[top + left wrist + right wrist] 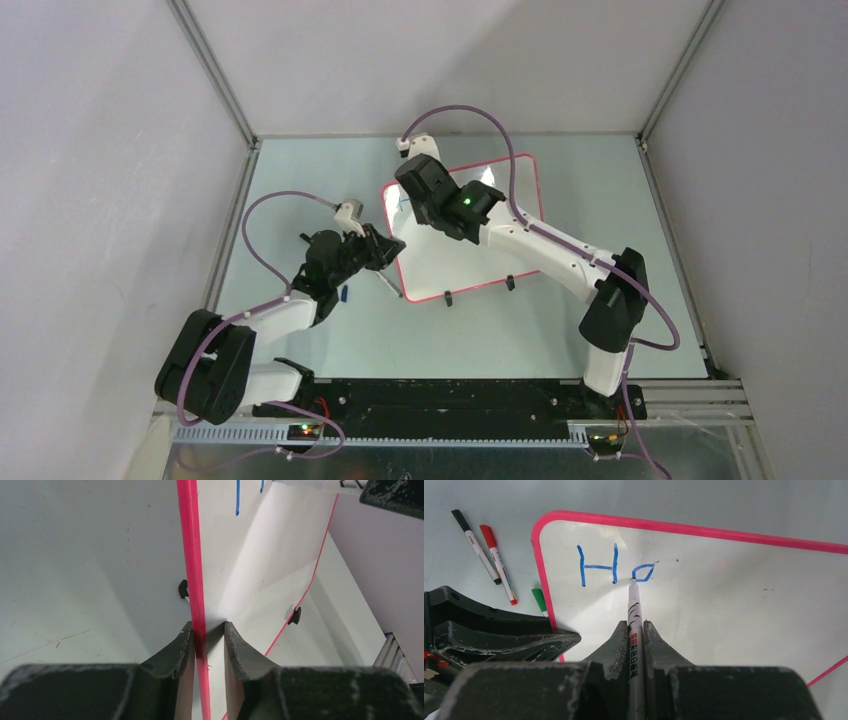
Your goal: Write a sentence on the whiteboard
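Observation:
The whiteboard (470, 265), white with a red frame and two black feet, sits mid-table. In the right wrist view, blue letters "H" (598, 566) and "o" (644, 572) stand near its top left corner; no other lettering shows. My right gripper (635, 625) is shut on a grey marker (634, 605), whose blue tip touches the lower left of the "o". My left gripper (207, 627) is closed around the board's left red frame (192, 555), with one finger against it. It also shows in the top view (388, 252).
Black (474, 545), red (496, 562) and green (540, 601) markers lie on the table left of the board. A small blue piece (345, 293) lies under the left arm. Enclosure walls stand at the left, the right and the back.

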Tool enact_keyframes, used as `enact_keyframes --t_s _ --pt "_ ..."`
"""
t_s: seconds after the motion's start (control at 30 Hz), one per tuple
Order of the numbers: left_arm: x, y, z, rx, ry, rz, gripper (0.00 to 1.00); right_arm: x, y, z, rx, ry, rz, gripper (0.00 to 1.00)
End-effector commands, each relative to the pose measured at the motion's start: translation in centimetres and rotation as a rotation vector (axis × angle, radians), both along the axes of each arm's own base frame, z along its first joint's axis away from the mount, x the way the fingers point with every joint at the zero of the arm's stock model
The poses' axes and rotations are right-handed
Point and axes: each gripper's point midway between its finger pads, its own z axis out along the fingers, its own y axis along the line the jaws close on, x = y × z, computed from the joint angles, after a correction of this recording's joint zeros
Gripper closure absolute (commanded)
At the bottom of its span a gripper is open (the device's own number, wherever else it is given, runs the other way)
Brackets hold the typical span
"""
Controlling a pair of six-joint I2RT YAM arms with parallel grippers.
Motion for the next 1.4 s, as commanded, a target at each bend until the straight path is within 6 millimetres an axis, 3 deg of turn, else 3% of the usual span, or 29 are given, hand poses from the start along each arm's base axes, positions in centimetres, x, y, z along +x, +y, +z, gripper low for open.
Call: enact_keyframes --t_s 0.0,1.03,1.37 --pt "0.8 0.5 1.0 0.044 -0.06 0.024 0.92 -0.3 -0.6 0.5 0.007 -0.008 -0.011 1.0" --pt "0.7 0.5 1.0 0.046 -0.06 0.024 0.92 0.0 -2.8 0.9 0.007 -0.013 -0.076 1.0" --pt "0.7 0.3 1.0 0.038 -0.057 0.018 0.92 -0.9 -2.6 2.9 0.066 -0.042 -0.04 1.0"
